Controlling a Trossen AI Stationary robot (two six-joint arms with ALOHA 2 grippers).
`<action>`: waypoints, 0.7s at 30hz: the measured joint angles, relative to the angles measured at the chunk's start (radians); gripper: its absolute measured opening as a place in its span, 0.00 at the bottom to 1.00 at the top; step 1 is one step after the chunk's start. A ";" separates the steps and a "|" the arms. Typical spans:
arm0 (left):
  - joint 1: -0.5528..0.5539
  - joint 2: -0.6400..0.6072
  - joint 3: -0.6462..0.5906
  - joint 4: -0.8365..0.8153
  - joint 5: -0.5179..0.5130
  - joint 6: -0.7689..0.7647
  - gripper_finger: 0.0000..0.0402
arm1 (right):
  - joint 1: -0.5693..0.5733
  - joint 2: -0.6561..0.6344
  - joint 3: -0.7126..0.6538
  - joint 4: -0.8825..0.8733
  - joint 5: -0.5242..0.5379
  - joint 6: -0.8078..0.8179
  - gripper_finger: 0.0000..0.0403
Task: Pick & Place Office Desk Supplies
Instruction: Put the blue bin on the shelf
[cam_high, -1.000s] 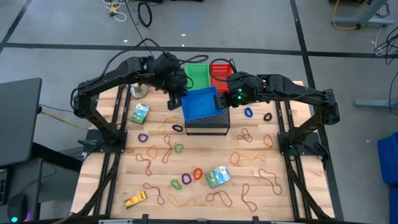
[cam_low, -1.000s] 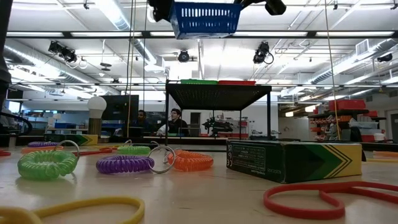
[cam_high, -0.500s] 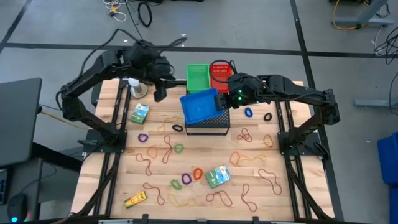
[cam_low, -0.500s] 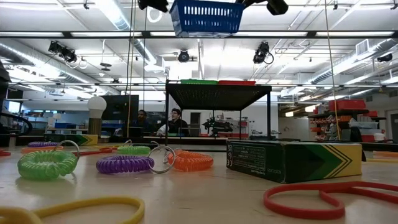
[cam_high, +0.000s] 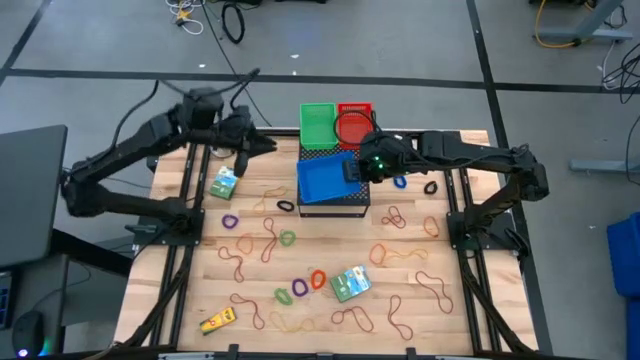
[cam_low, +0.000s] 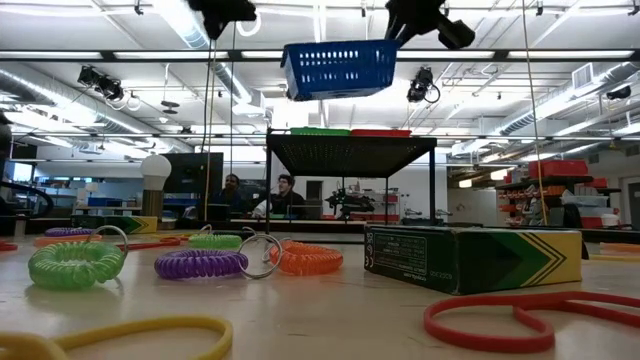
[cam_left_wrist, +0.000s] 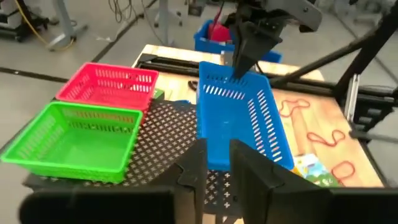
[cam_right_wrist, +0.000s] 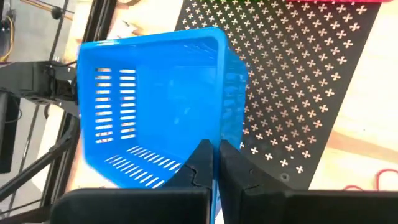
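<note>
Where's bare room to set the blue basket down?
The mesh stand's top is free in front of the green basket and red basket, under the blue basket in the right gripper. The table in front is crowded with rubber bands.

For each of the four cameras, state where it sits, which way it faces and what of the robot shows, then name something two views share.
High: overhead, straight down; both arms, wooden table.
Low: table height, level across; coiled rings, arms dipping in from above.
Left wrist: on the left arm, facing the blue basket; own fingers at the bottom.
Right wrist: on the right arm; right gripper shut on the blue basket.
Shared: every view shows the blue basket.
</note>
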 joint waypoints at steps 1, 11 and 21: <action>0.000 -0.021 -0.044 0.034 0.000 -0.021 0.16 | -0.004 -0.003 -0.012 -0.005 0.001 0.007 0.02; 0.004 -0.143 -0.236 0.233 -0.002 -0.117 0.13 | -0.115 -0.023 -0.154 0.098 -0.025 -0.075 0.02; 0.004 -0.148 -0.236 0.231 -0.028 -0.111 0.13 | -0.144 -0.020 -0.198 0.136 -0.046 -0.036 0.02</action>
